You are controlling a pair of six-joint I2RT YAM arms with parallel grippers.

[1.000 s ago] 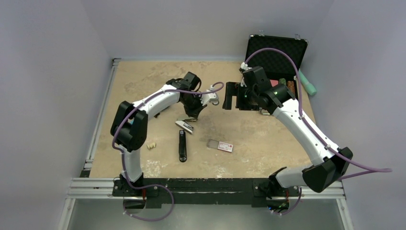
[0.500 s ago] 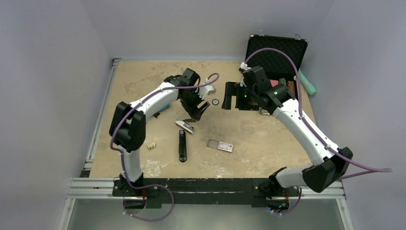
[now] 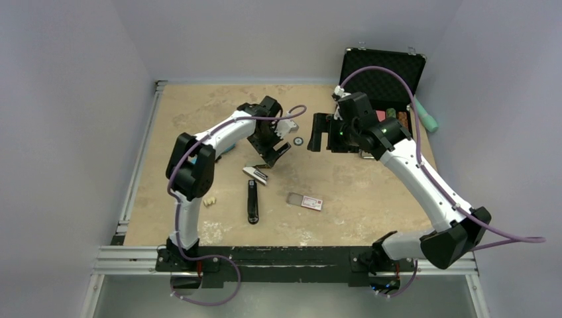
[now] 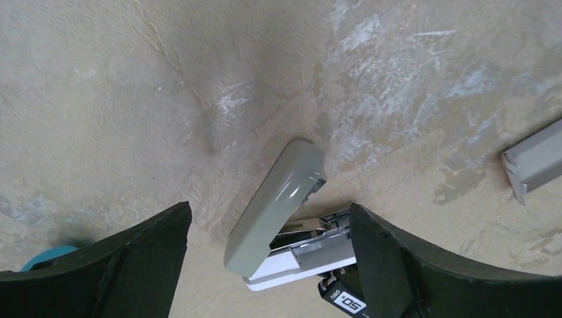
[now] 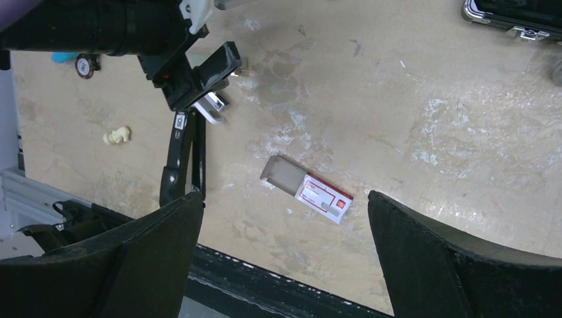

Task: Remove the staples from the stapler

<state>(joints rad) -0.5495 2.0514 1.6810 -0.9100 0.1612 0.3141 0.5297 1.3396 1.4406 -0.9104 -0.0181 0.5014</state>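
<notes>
The stapler lies swung open on the table: its grey cover and white magazine lie at the far end of a separate black stapler. In the left wrist view the grey cover is lifted off the white magazine; I cannot make out staples inside. My left gripper hangs open just above the open stapler, its fingers astride the cover without touching it. My right gripper is open and empty, up and to the right of the stapler.
A red-and-white staple box lies right of the stapler. An open black case stands at the back right with a teal tool beside it. A small round disc and a cream scrap lie on the table.
My left gripper has gone from shut to wide open over the open stapler, and the left arm has swung slightly right. The right arm has barely moved.
</notes>
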